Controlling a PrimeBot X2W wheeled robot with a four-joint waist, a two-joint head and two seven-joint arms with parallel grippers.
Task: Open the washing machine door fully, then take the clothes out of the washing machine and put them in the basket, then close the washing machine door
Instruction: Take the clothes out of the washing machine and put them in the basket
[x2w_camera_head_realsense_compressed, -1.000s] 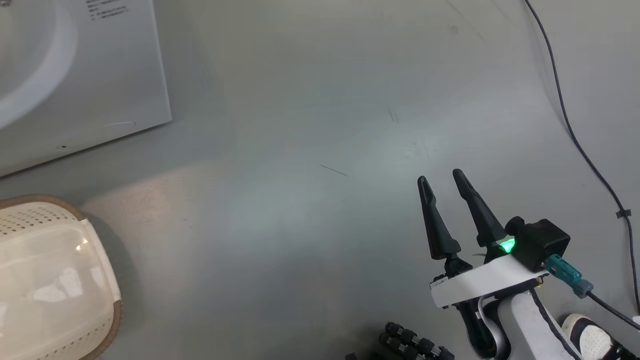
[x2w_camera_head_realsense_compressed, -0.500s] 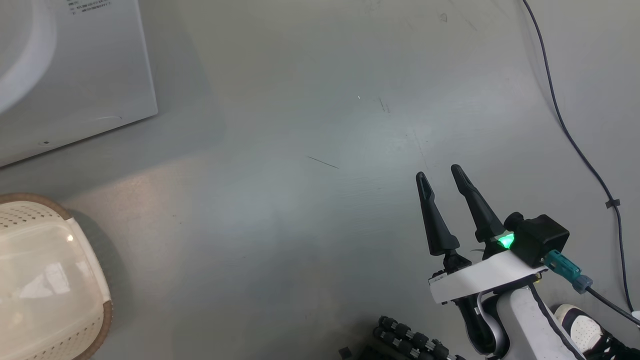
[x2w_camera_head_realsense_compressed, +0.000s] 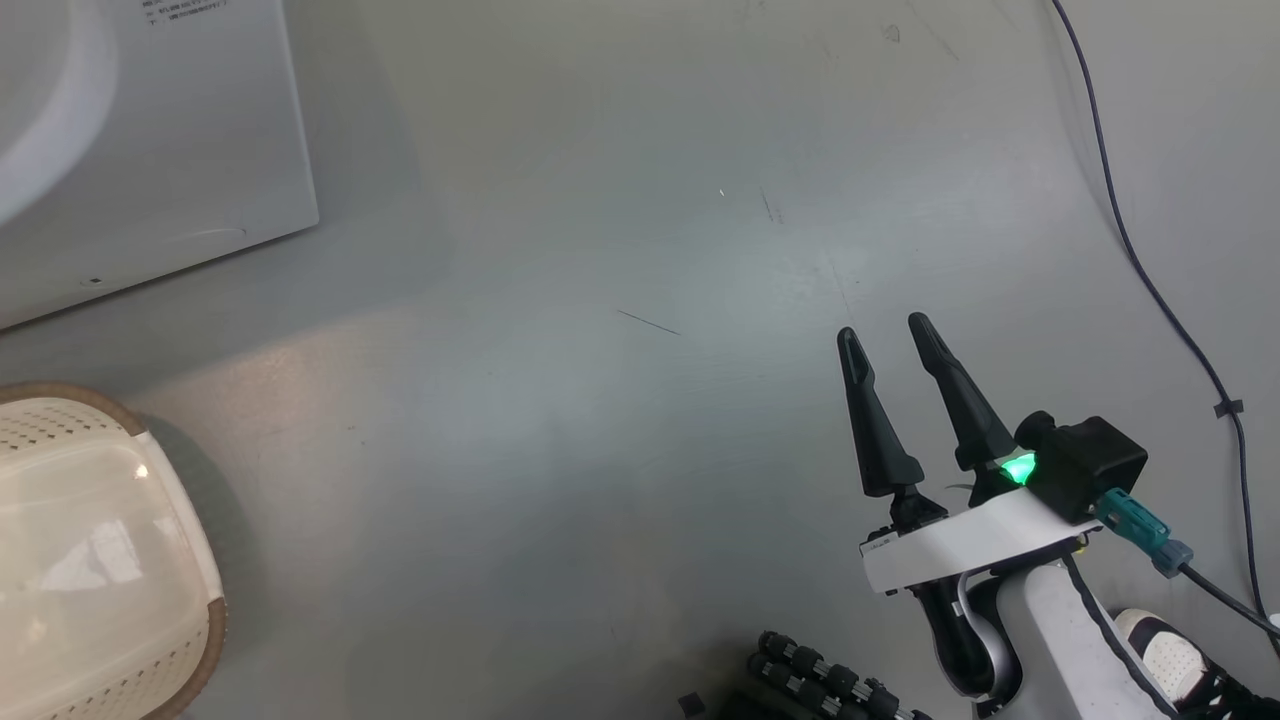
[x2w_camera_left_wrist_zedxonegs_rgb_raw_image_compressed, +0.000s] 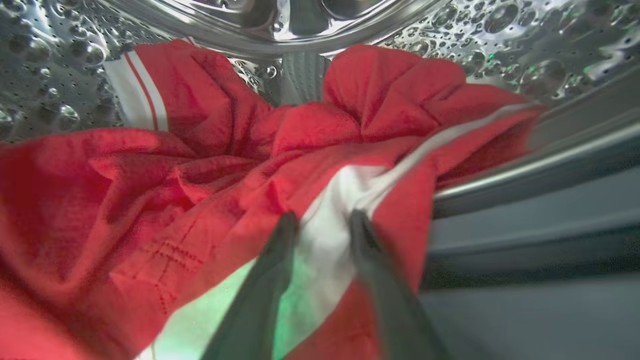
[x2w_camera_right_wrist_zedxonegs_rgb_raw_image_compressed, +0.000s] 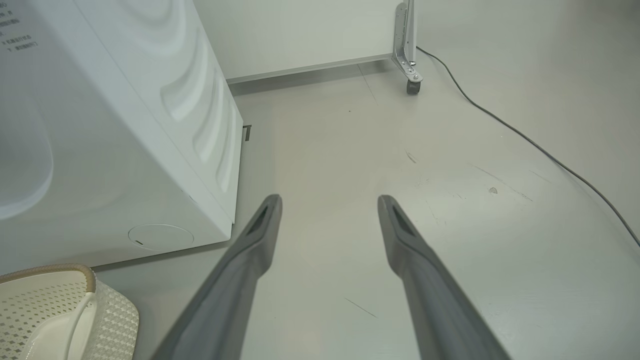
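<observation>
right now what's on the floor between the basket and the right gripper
Only bare grey floor lies between the basket and the right gripper, as the head view shows.

Grey floor (x2w_camera_head_realsense_compressed: 600, 450); on it the washing machine (x2w_camera_head_realsense_compressed: 180, 150), the basket (x2w_camera_head_realsense_compressed: 60, 432), 1 dark cable (x2w_camera_head_realsense_compressed: 1228, 408)

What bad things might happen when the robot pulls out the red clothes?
The left gripper straddles only a thin white-striped fold of the clothes, so it might slip free. The rest lies bunched deep in the drum and could catch on its lip. The basket sits down on the floor, so trailing cloth may land beside it.
</observation>
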